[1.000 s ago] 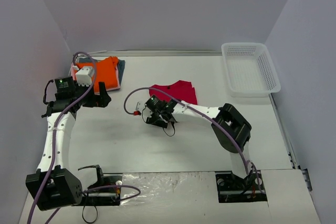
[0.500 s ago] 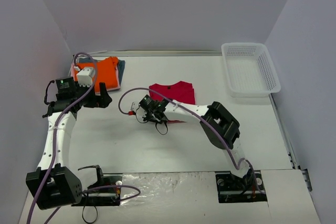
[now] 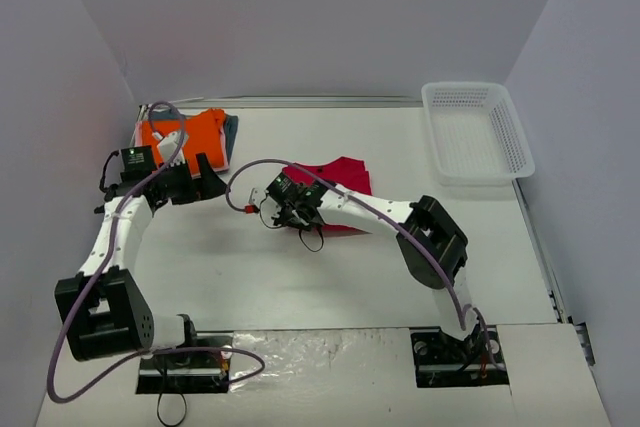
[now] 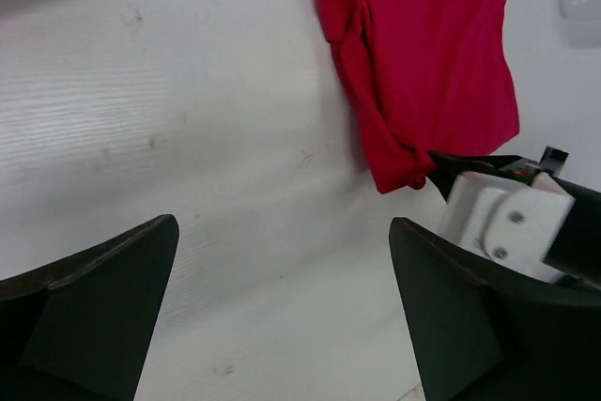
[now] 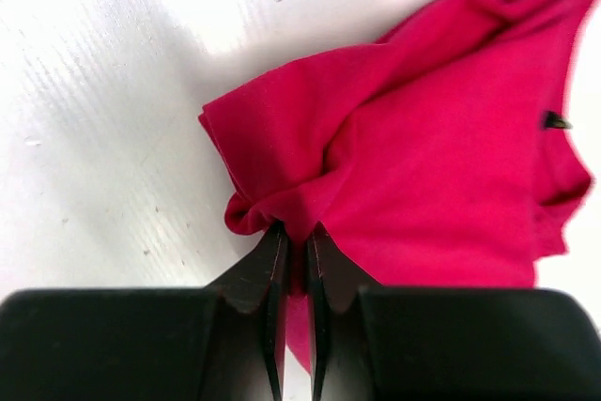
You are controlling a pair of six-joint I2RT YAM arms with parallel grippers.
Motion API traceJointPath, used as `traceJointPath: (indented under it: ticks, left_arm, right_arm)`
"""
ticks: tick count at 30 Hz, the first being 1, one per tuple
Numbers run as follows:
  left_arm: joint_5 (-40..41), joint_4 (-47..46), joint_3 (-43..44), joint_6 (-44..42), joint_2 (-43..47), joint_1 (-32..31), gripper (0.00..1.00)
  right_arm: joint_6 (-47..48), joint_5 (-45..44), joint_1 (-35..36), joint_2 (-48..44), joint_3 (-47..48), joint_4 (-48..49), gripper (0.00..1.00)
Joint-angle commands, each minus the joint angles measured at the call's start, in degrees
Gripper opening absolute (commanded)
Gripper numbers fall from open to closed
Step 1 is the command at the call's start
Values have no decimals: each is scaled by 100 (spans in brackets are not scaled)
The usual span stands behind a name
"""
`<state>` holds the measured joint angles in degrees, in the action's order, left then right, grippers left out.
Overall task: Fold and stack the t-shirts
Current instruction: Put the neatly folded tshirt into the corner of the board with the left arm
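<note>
Top view: crimson t-shirt lies mid-worktop, right gripper at its left edge; orange stack far left.
Left wrist: left gripper jaws spread wide, holding nothing.
Right wrist: jaws clenched on a bunched shirt corner.

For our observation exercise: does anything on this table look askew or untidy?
The red t-shirt lies rumpled mid-table, one corner bunched up where the right gripper pinches it. Nothing looks spilled or damaged.

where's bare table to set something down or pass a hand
Bare: near middle table, between left arm and right arm; far strip between folded stack, red shirt and basket. Crowded: far left, around stack and left pincer.
</note>
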<state>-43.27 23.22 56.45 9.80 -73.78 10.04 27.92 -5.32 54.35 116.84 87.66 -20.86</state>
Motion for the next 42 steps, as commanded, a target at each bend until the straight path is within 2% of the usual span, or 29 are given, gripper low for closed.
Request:
traceJointPath:
  ticks: [1,8,12,16,18,25,32,40,42]
  left_arm:
    - [-674,-362,147,776,-566,-99,94]
    - [-956,-722,349,1707,-1963,-634,94]
    - [-886,-1574,376,2560,-2439,-942,94]
    - [-675,-2364,551,3613,-2808,-1258,94]
    - [-543,-2769,622,3879,-3019,-1364,94]
    - [28,-3341,912,4818,-3511,-1935,94]
    - [-42,-3473,1255,5216,-3916,-2550,94]
    - [-287,-3825,1202,5506,-3978,-2841,94]
    - [-445,-4166,1193,5567,-4004,-2850,94]
  right_arm:
    - [3,-92,-73,-714,278,-287,0]
    - [90,-145,-135,-952,270,-392,0]
    - [126,-223,-170,-970,208,-392,0]
    - [143,-180,-275,-891,208,-410,0]
    - [152,-206,-293,-838,243,-427,0]
    - [170,-109,-293,-698,348,-498,0]
    - [196,-22,-293,-645,331,-524,0]
    - [222,5,-293,-513,375,-533,0]
    - [214,14,-293,-478,392,-542,0]
